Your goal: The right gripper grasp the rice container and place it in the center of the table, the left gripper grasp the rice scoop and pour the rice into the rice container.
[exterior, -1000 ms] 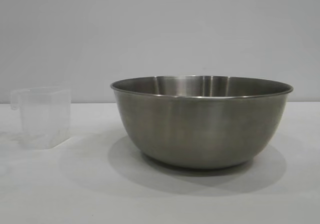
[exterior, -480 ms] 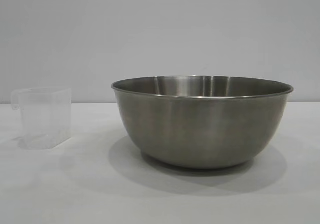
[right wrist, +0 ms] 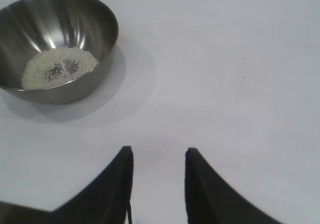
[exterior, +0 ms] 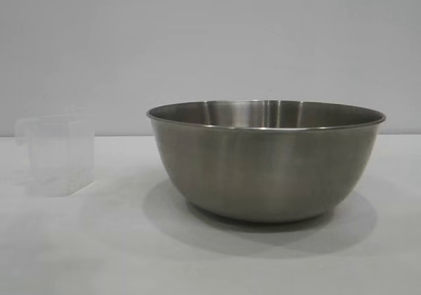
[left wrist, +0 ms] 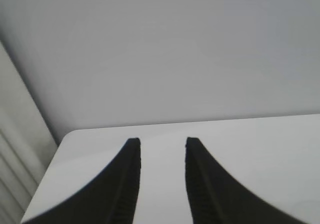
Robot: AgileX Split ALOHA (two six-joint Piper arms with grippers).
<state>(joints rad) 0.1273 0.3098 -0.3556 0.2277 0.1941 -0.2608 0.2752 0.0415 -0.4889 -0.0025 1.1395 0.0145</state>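
- The rice scoop (exterior: 56, 155) is standing upright on the white worktop (exterior: 99, 255), at the left side of the outside view, well apart from the bowl.
- The left tool (left wrist: 161, 146) is holding nothing. Its two black fingers are sitting a little way apart, pointing out over a bare corner of the worktop.
- The rice container (exterior: 266, 160), a big steel bowl, is sitting on the worktop right of the scoop.
- The rice (right wrist: 59, 66) is lying in a small heap at the bottom of the bowl.
- The right tool (right wrist: 158, 154) is hanging over bare worktop, near the bowl but not touching it. Its fingers are partly open and gripping nothing.
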